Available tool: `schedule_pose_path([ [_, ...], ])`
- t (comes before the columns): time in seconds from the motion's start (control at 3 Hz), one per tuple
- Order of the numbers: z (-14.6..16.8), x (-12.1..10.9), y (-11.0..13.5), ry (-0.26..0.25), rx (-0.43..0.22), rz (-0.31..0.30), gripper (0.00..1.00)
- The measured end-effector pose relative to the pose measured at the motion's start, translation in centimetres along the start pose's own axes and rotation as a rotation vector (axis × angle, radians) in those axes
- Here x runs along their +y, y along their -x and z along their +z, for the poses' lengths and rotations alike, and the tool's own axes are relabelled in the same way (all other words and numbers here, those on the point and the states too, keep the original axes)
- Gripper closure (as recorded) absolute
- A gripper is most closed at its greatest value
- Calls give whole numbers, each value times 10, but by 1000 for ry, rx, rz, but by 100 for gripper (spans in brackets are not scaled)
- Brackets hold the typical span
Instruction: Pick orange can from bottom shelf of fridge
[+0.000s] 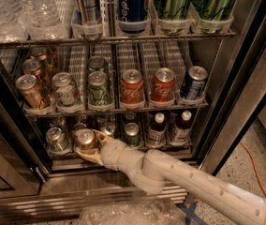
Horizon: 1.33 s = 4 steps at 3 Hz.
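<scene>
The orange can [85, 138], short with a copper body and a silver lid, stands near the front left of the bottom shelf [170, 150] of the fridge [245, 93]. My gripper [92, 147] reaches in from the lower right on its cream arm and is closed around this can. One finger lies under the can's front, the other at its right side. The can's lower body is hidden by the gripper.
A silver short can [56, 138] stands just left of the orange can and another just right. Two brown white-capped bottles [157, 129] stand further right. The rack above holds bronze, green, Coca-Cola [132, 88] and blue cans. The steel base panel [77, 205] lies below.
</scene>
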<state>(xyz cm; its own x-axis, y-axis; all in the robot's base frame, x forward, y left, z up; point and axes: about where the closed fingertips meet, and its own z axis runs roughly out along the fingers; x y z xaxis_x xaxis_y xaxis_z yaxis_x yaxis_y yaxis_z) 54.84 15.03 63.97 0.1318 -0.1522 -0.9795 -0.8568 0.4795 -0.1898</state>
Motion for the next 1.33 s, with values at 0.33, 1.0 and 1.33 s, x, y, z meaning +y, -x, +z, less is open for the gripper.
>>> schedule_pose_path([
  [0.33, -19, 12, 3, 80, 58, 4, 100],
  [1.0, -62, 45, 32, 248, 105, 46, 100],
  [1.33, -85, 67, 53, 314, 104, 81, 100],
])
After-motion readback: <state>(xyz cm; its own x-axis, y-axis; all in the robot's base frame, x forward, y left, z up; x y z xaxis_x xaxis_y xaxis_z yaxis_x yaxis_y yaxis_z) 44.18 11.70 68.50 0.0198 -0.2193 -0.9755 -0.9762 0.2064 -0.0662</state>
